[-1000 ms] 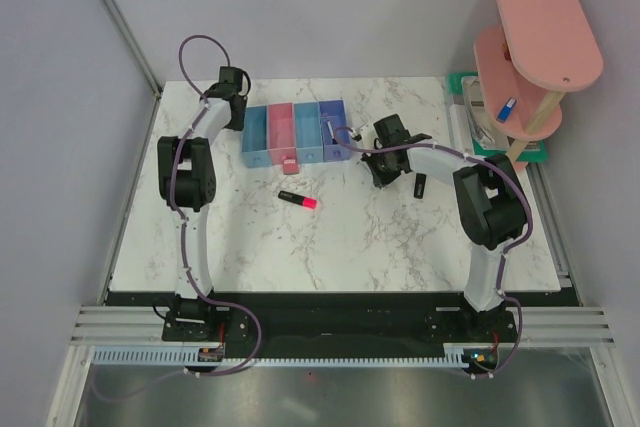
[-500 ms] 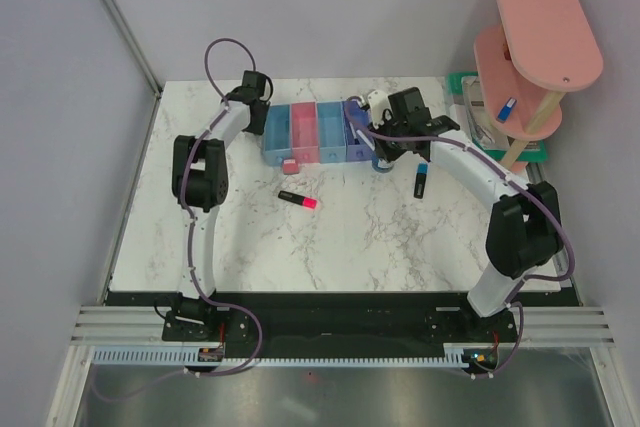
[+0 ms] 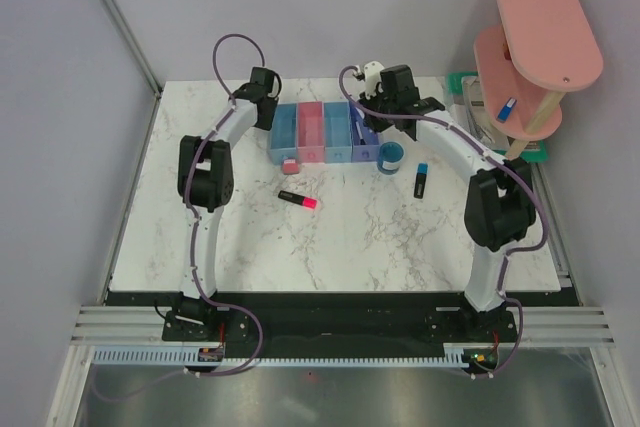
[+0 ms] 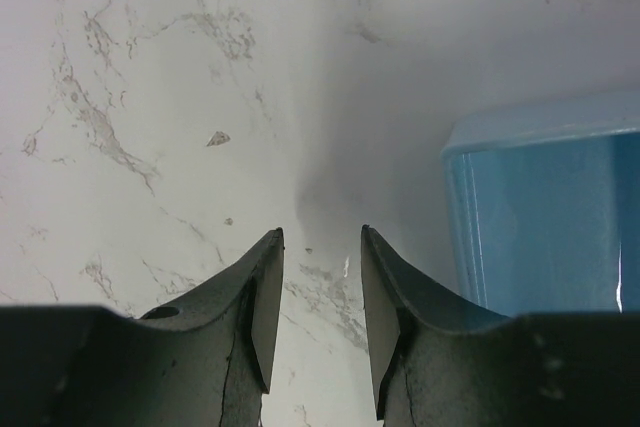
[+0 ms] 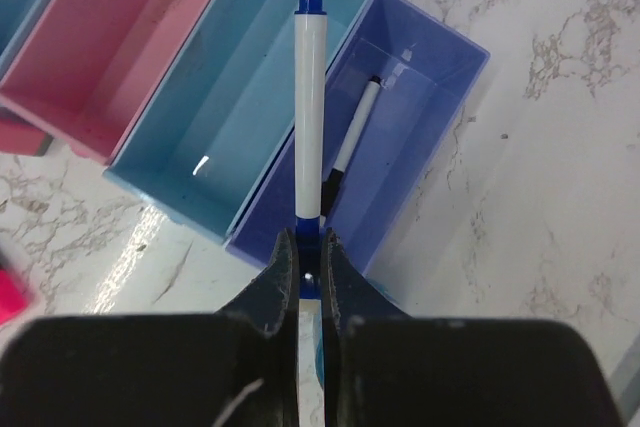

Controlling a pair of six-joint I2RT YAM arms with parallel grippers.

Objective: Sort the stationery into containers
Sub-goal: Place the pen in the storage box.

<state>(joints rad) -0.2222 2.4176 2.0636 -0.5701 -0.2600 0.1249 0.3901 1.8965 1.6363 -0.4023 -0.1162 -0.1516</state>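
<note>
The four joined trays stand at the back: blue [image 3: 288, 132], pink [image 3: 312, 130], blue [image 3: 335, 130] and violet-blue [image 3: 360, 134]. My right gripper [image 5: 310, 242] is shut on a white pen with blue ends [image 5: 308, 97] and holds it above the wall between the second blue tray [image 5: 230, 117] and the violet-blue tray [image 5: 410, 137]. A thin pen [image 5: 352, 137] lies in that tray. My left gripper [image 4: 322, 237] is open and empty over the table, just left of the first blue tray [image 4: 545, 217]. A pink-ended highlighter [image 3: 299, 199], a pink eraser [image 3: 291, 166], a blue pot [image 3: 391, 157] and a blue-ended highlighter [image 3: 421, 180] lie on the table.
A pink two-tier shelf [image 3: 545, 27] stands at the back right with a small blue item [image 3: 507, 107] on its lower tier. A green tray [image 3: 470, 107] sits beneath it. The marble table [image 3: 350, 247] ends at a black strip near the arm bases.
The tray row has shifted right, with my left gripper beside its left end. My right gripper has moved back from beside the pot to above the trays, uncovering the blue pot.
</note>
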